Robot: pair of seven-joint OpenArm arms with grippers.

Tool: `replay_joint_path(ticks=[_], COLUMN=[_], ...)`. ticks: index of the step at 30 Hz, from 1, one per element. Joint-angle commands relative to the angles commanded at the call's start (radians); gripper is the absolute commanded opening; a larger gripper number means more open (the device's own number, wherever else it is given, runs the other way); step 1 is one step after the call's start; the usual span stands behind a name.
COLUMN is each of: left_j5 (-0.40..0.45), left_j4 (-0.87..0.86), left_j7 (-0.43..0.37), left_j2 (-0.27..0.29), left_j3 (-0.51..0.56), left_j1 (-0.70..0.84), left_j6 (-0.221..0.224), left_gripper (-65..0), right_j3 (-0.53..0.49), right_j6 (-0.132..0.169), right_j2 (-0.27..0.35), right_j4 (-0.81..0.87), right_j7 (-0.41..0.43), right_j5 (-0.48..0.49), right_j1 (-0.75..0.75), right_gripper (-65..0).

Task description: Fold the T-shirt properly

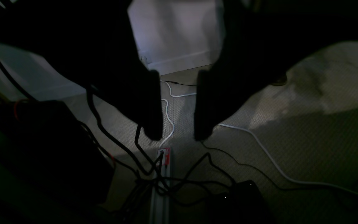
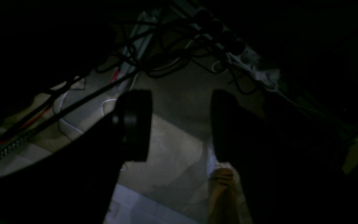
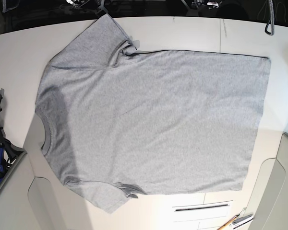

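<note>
meanwhile t-shirt [image 3: 153, 124] lies flat, both released end effectors [image 1: 177, 137] [image 2: 180, 157] off it above floor.

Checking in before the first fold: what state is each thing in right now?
T-shirt: spread flat on the table, plain side up, unfolded, collar at the base view's left.
Left tool: open, empty, off the table, facing the floor.
Right tool: open, empty, also facing the floor.
</note>
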Motion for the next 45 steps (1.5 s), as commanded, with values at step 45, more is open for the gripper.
replay_joint_path(ticks=[45], left_j5=[-0.114], left_j4=[0.406], left_j7=[0.075], left_j2=[-0.069], left_j3=[-0.192], left_j1=[0.365], left_j6=[-0.241], left_gripper=[-54.4], right_j3=[0.0], right_j6=[0.071], right_j2=[0.178], right_j4=[0.516], right_j7=[-0.013], right_j5=[0.141], right_j1=[-0.347], right_gripper=[-47.7])
